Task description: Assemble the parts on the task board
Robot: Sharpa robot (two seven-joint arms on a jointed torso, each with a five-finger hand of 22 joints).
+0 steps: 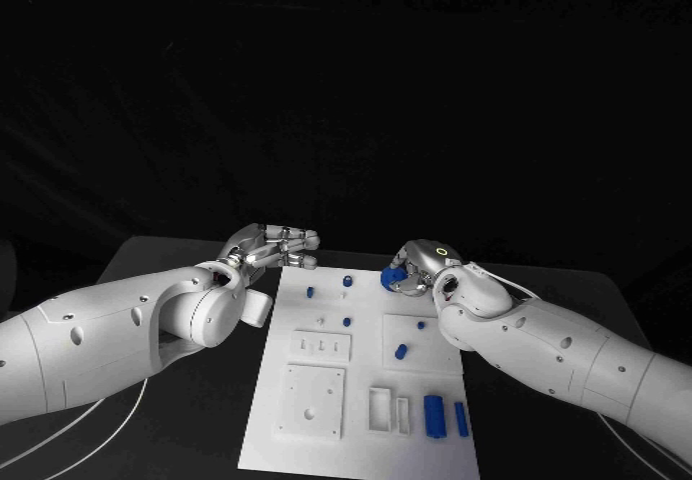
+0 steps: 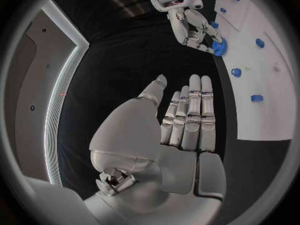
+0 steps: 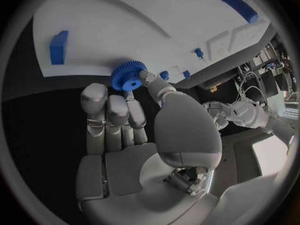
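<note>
The white task board (image 1: pixel 361 400) lies in the middle of the table. Near its far edge my right hand (image 1: pixel 411 268) pinches a blue toothed gear (image 1: pixel 391 278) between thumb and fingers. In the right wrist view the gear (image 3: pixel 128 75) sits at the fingertips (image 3: pixel 145 77) of that hand (image 3: pixel 125 120), just at the board's edge (image 3: pixel 81 70). My left hand (image 1: pixel 274 247) hovers by the board's far left corner, holding nothing. The left wrist view shows its fingers (image 2: pixel 187 120) stretched out straight, with the gear (image 2: pixel 219 47) in the right hand (image 2: pixel 190 27) beyond them.
Small blue pegs (image 1: pixel 309 292) (image 1: pixel 348 321) (image 1: pixel 401 351) stand on the board's far half. Two blue blocks (image 1: pixel 433 417) (image 1: pixel 462 419) lie near its front right, beside white raised plates (image 1: pixel 315 400). Black table surrounds the board.
</note>
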